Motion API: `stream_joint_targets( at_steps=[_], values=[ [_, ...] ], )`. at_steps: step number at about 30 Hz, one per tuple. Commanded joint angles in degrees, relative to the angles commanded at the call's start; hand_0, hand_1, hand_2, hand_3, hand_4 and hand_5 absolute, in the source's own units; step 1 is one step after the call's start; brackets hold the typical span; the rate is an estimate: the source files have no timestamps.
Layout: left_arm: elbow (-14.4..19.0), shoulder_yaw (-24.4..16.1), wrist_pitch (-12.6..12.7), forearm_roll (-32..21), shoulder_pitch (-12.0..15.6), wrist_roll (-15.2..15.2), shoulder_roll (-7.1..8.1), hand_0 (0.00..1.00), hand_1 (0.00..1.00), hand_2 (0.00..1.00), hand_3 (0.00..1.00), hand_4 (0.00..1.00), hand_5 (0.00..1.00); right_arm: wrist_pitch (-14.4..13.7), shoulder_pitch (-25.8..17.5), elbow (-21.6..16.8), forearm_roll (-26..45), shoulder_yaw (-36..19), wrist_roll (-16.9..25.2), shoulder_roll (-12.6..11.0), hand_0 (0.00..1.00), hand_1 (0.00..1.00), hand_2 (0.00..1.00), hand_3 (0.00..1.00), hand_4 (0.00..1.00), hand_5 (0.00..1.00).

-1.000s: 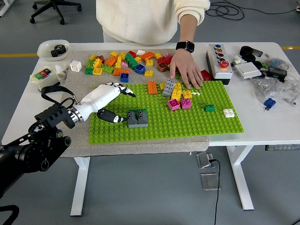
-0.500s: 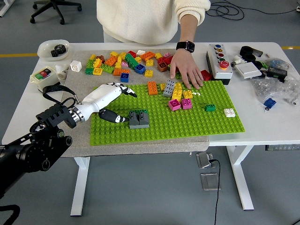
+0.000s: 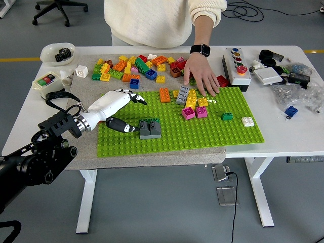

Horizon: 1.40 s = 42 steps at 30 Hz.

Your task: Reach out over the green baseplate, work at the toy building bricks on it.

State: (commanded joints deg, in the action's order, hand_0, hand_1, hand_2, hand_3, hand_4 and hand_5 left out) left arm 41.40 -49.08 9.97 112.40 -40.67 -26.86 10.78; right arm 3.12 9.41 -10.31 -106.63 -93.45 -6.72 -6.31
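The green baseplate [image 3: 202, 132] lies across the table's middle. My left hand [image 3: 132, 112], white-backed with black fingers, hovers over the plate's left end, open and holding nothing; its thumb tip lies just left of grey bricks with a green brick behind them [image 3: 150, 128]. An orange brick [image 3: 164, 94], a grey and yellow stack [image 3: 186, 96], two magenta bricks [image 3: 194, 112], a small green brick [image 3: 226, 116] and a white brick [image 3: 247, 121] sit on the plate. A person's hand [image 3: 200, 75] rests flat on the plate's far edge.
Several loose bricks [image 3: 132, 67] are piled behind the plate on a grey mat. A button box [image 3: 237, 65] stands at the back right, a white bowl [image 3: 57, 53] and a small switch box [image 3: 46, 81] at the back left. Bagged parts and a blue brick [image 3: 290, 111] lie at the right.
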Motion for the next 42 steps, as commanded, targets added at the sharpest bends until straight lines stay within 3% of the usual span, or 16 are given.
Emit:
stream_joint_targets(
  at_steps=[15, 16, 21, 23, 27, 28, 33, 34, 39, 40, 42],
  values=[
    [-0.32, -1.45, -0.11, 1.03, -0.07, 0.01, 0.36, 0.849, 0.698, 0.732, 0.697, 0.968, 0.195, -0.03, 0.0, 0.0, 0.12, -0.11, -0.02, -0.01, 0.74, 0.644, 0.68, 0.612, 0.824, 0.521],
    [-0.24, -1.79, -0.22, 1.17, -0.11, -0.02, 0.48, 0.849, 0.699, 0.72, 0.666, 0.893, 0.112, -0.03, -0.02, 0.0, 0.13, -0.13, -0.02, -0.02, 0.74, 0.644, 0.68, 0.612, 0.823, 0.521],
    [-0.06, -2.78, -0.49, 1.55, -0.08, -0.11, 1.03, 0.849, 0.699, 0.72, 0.666, 0.893, 0.112, -0.06, -0.03, 0.0, 0.24, -0.15, -0.01, -0.03, 0.74, 0.644, 0.68, 0.612, 0.823, 0.521],
    [0.26, -3.41, -0.72, 2.05, 0.14, -0.04, 1.34, 0.849, 0.694, 0.694, 0.631, 0.839, 0.064, -0.09, -0.02, 0.0, 0.34, -0.15, 0.02, -0.05, 0.741, 0.644, 0.68, 0.612, 0.824, 0.522],
    [1.93, -5.71, -1.43, 2.78, 1.2, 0.34, 1.85, 0.849, 0.694, 0.694, 0.631, 0.839, 0.064, -0.11, -0.09, 0.0, 0.4, -0.28, 0.01, -0.11, 0.741, 0.644, 0.68, 0.612, 0.824, 0.522],
    [2.44, -6.29, -1.63, 2.78, 1.57, 0.47, 1.95, 0.862, 0.718, 0.69, 0.56, 0.805, 0.06, -0.12, -0.12, 0.0, 0.4, -0.32, 0.01, -0.12, 0.741, 0.644, 0.68, 0.612, 0.823, 0.521],
    [5.84, -10.02, -3.2, 2.19, 3.91, 1.25, 2.54, 0.862, 0.718, 0.69, 0.56, 0.805, 0.06, -0.13, -0.21, 0.0, 0.33, -0.5, 0.03, -0.23, 0.741, 0.644, 0.68, 0.612, 0.823, 0.521],
    [6.4, -10.5, -3.47, 1.97, 4.26, 1.37, 2.6, 0.901, 0.754, 0.741, 0.563, 0.846, 0.224, -0.13, -0.21, 0.0, 0.33, -0.51, 0.04, -0.24, 0.741, 0.644, 0.68, 0.612, 0.823, 0.521],
    [11.44, -13.58, -5.69, -0.32, 7.5, 2.73, 3.03, 0.901, 0.754, 0.741, 0.563, 0.846, 0.224, -0.11, -0.33, 0.0, 0.14, -0.6, 0.06, -0.2, 0.741, 0.644, 0.68, 0.612, 0.823, 0.521],
    [12.01, -13.76, -5.92, -0.49, 7.84, 2.89, 3.07, 0.949, 0.807, 0.773, 0.565, 0.948, 0.489, -0.11, -0.34, 0.0, 0.11, -0.61, 0.05, -0.19, 0.741, 0.644, 0.68, 0.613, 0.823, 0.521],
    [14.27, -14.19, -6.87, -1.36, 9.28, 3.57, 3.27, 0.949, 0.807, 0.773, 0.565, 0.948, 0.489, -0.12, -0.39, 0.0, 0.09, -0.57, 0.08, -0.15, 0.741, 0.644, 0.68, 0.613, 0.823, 0.521]
  ],
)
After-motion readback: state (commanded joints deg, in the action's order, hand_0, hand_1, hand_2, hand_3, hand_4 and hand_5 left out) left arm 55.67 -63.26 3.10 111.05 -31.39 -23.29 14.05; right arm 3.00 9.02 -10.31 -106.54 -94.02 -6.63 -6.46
